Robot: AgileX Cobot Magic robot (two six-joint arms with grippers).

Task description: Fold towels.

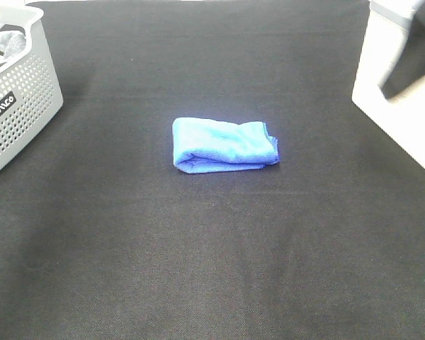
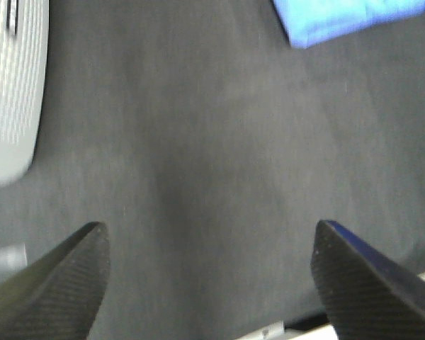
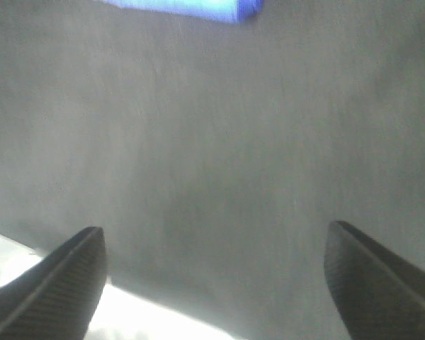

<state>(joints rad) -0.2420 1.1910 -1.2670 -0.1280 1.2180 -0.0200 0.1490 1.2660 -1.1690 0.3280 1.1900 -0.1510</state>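
Observation:
A bright blue towel point(image 1: 224, 146) lies folded into a small thick bundle at the middle of the black table cloth point(image 1: 212, 255). Its darker stitched edge shows along the front and right side. Only the right arm shows in the high view. In the left wrist view the left gripper point(image 2: 209, 265) is open and empty, well away from the towel point(image 2: 347, 20), which shows at the frame's edge. In the right wrist view the right gripper point(image 3: 216, 273) is open and empty, with a strip of the towel point(image 3: 198, 8) far beyond its fingertips.
A grey perforated basket point(image 1: 18, 106) with cloths inside stands at the back left; its wall also shows in the left wrist view point(image 2: 14, 92). A white surface lies off the cloth at the back right.

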